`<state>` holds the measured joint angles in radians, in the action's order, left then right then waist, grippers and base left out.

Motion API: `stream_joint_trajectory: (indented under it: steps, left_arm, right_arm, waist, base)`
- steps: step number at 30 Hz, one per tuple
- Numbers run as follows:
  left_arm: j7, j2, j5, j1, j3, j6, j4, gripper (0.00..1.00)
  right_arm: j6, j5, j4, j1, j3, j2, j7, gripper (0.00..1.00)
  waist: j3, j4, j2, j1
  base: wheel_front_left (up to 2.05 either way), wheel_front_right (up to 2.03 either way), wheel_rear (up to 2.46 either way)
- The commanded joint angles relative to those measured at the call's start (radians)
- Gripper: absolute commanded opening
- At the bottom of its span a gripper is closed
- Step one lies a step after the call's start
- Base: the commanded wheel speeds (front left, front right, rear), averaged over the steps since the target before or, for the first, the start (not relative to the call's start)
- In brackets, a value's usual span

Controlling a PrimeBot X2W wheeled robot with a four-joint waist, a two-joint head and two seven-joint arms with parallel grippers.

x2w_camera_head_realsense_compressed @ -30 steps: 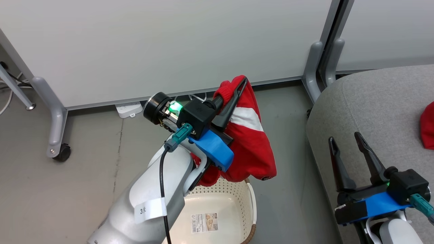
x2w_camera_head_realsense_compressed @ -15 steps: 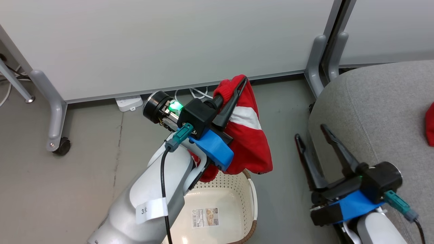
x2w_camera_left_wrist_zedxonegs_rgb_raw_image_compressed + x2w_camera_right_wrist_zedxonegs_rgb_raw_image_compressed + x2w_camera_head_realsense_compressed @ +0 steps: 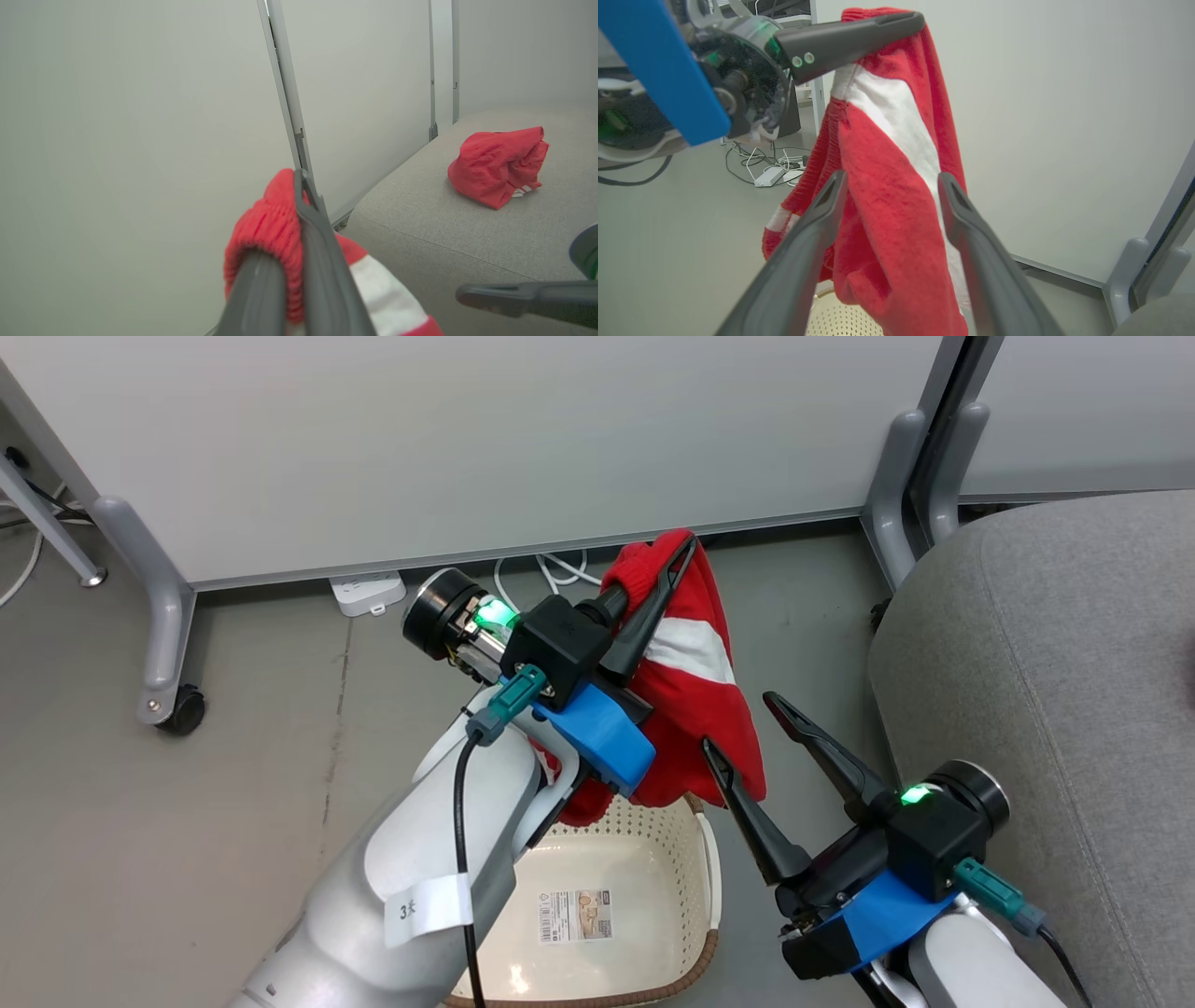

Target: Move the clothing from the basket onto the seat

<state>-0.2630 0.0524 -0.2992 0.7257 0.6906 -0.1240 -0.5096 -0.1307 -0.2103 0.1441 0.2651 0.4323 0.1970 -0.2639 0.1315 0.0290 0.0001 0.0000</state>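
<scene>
panel (image 3: 467, 448) + power strip (image 3: 366, 593) on floor behind; seat (image 3: 1027, 644) at my right. l arm angled up over basket (image 3: 711, 887), left gripper (image 3: 677, 549) clamped on red garment (image 3: 695, 709), which hangs above the rim. right gripper (image 3: 738, 720) spread wide, aimed at its lower edge, close. i see 2nd red garment (image 3: 495, 165) on seat.

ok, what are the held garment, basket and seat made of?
The held garment: red fuzzy knit-looking fabric, ribbed edge, white stripe.
The basket: cream plastic, probably moulded, perforated walls, slight sheen.
The seat: grey woven upholstery, matte, weave visible.
</scene>
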Motion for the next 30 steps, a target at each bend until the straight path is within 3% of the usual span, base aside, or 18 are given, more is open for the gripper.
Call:
stream_joint_trajectory:
  steps: [1, 15, 28, 29, 30]
  left_arm:
    - [-0.003, -0.001, -0.004, 0.017, 0.002, -0.003, 0.003, 0.00]
    - [-0.003, -0.002, -0.035, 0.047, 0.058, 0.014, 0.025, 0.00]
    - [-0.003, -0.002, -0.067, 0.080, 0.102, 0.035, 0.033, 0.00]
    - [-0.003, -0.002, -0.069, 0.081, 0.105, 0.037, 0.032, 0.00]
    - [-0.003, -0.002, -0.071, 0.081, 0.107, 0.037, 0.032, 0.00]
  right_arm:
    - [0.000, 0.010, 0.012, 0.017, 0.009, 0.007, -0.001, 1.00]
    - [0.000, 0.096, 0.157, 0.125, 0.042, -0.001, -0.001, 1.00]
    - [0.000, 0.150, 0.235, 0.223, -0.006, -0.050, -0.001, 1.00]
    - [0.000, 0.147, 0.244, 0.227, -0.010, -0.054, -0.001, 0.97]
    - [0.000, 0.146, 0.248, 0.230, -0.011, -0.056, -0.001, 0.28]
  waist:
    - [0.005, 0.005, -0.0001, 0.0000]
    - [0.046, 0.030, -0.0001, 0.0000]
    - [0.075, 0.046, -0.0001, 0.0000]
    - [0.075, 0.047, -0.0001, 0.0000]
    - [0.076, 0.047, -0.0001, 0.0000]
  base:
    - [0.00, 0.00, 0.00]
    - [0.00, 0.00, 0.00]
    - [0.00, 0.00, 0.00]
    - [0.00, 0.00, 0.00]
    - [0.00, 0.00, 0.00]
